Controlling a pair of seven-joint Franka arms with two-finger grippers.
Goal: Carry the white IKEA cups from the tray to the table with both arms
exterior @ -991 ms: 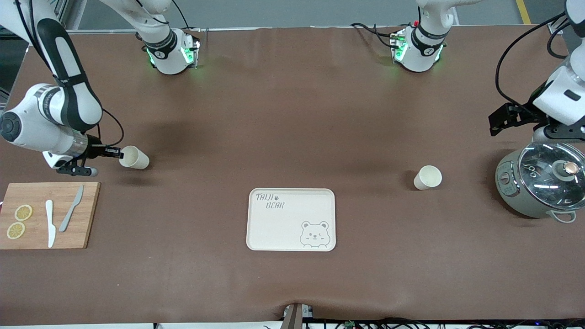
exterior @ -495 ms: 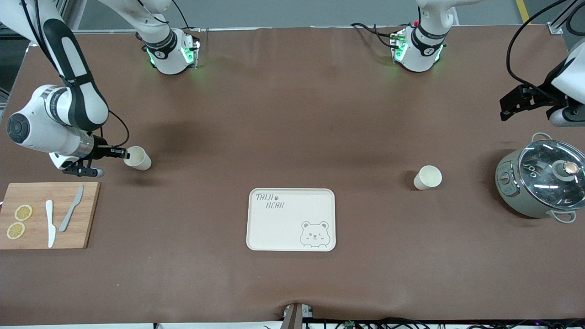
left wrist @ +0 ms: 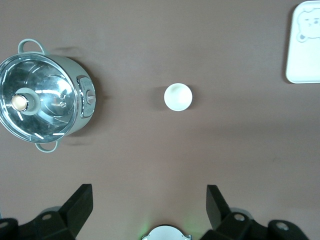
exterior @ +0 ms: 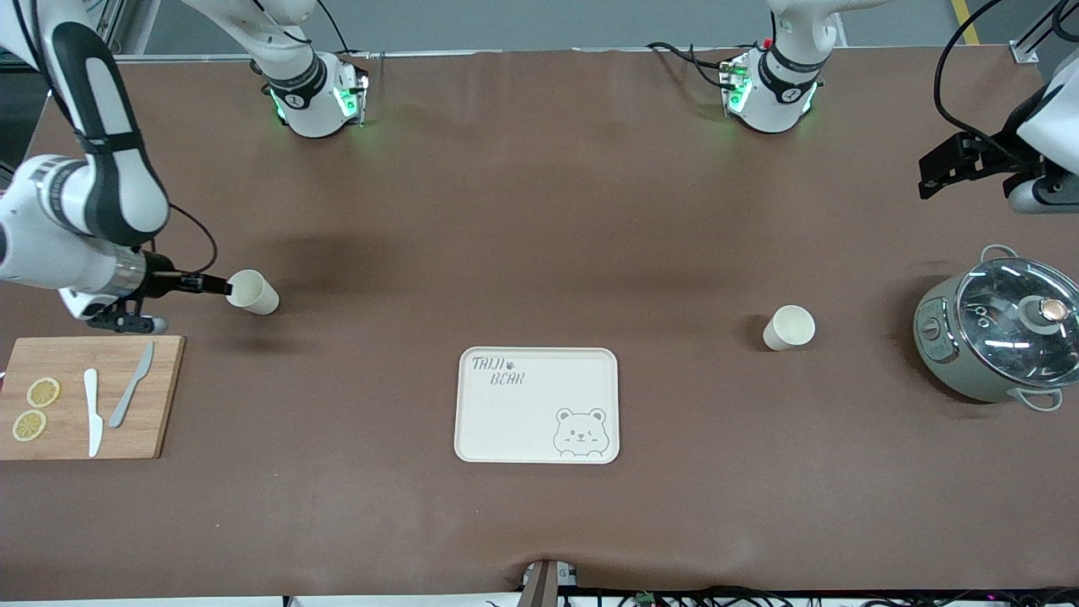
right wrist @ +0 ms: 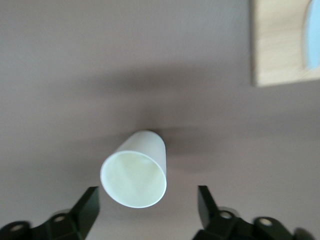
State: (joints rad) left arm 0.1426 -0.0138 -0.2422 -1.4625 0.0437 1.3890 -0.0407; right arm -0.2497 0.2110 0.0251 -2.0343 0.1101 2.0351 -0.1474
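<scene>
One white cup (exterior: 251,292) stands on the brown table near the right arm's end, farther from the front camera than the cutting board. My right gripper (exterior: 215,286) is open beside it. In the right wrist view the cup (right wrist: 140,160) sits between the spread fingers of the right gripper (right wrist: 147,192), and neither finger touches it. The second white cup (exterior: 789,327) stands upright between the bear tray and the pot, and it also shows in the left wrist view (left wrist: 178,97). My left gripper (exterior: 931,173) is open and empty, high over the table's left-arm end (left wrist: 148,192).
A cream bear tray (exterior: 537,405) lies in the middle, nearer the front camera. A grey-green pot with glass lid (exterior: 999,333) stands at the left arm's end. A wooden cutting board (exterior: 160,396) with two knives and lemon slices lies at the right arm's end.
The right arm has drawn back toward its table end. Its cup, tilted and at the fingertips before, now sits lower on the table. The left gripper has risen away from the pot.
</scene>
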